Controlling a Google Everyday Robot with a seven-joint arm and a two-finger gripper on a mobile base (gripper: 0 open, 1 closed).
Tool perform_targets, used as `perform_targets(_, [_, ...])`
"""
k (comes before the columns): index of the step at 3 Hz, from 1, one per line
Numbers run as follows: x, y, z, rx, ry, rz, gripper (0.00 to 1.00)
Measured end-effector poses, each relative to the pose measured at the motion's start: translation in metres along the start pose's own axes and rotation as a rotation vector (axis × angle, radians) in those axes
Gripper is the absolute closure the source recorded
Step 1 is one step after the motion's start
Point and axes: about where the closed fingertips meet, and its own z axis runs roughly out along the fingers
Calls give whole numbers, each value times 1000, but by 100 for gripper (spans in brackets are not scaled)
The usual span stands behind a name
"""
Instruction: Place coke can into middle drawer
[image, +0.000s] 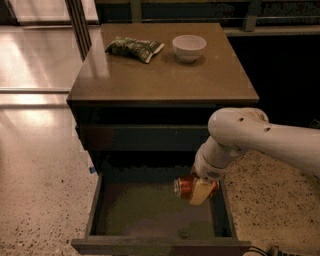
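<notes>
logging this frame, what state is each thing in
coke can: on its side, held over the drawer's right rear
gripper: fingers shut on the can, low over the open drawer
middle drawer: pulled open
top drawer: closed
bowl: upright on the cabinet top
snack bag: lying flat on the cabinet top, left of the bowl
</notes>
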Motion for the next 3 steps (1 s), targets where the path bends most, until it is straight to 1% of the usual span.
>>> perform_targets(1, [3, 2, 16, -9, -24, 17, 100])
perform_targets(2, [5, 9, 77, -38, -34, 36, 100])
perform_targets(3, [-10, 4, 152, -38, -68, 71, 100])
